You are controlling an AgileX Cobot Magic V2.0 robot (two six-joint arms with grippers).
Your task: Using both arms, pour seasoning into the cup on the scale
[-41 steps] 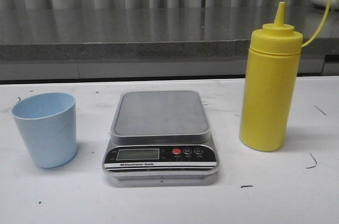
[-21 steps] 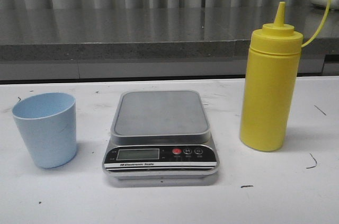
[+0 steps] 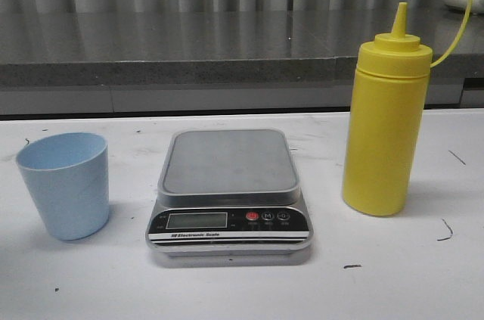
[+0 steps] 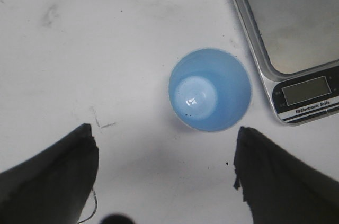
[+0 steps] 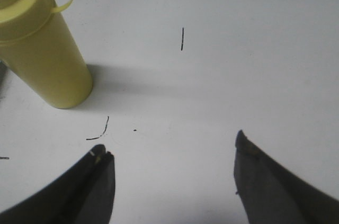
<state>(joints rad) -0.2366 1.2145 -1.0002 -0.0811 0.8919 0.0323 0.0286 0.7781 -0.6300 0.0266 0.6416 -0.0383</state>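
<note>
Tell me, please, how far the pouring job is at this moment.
Nothing is done yet. The cup stands on the table left of the scale, whose platform is bare. The seasoning stands upright, ungrasped. Both arms' fingers are open, holding nothing. Left: cup onto scale, then pouring.

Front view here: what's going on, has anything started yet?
Nothing is held yet. The cup stands empty on the table left of the scale, not on it, and the bottle stands upright to the right, cap off its nozzle. The left pincer hangs open short of the cup; the right pincer is open over bare table beside the bottle.
</note>
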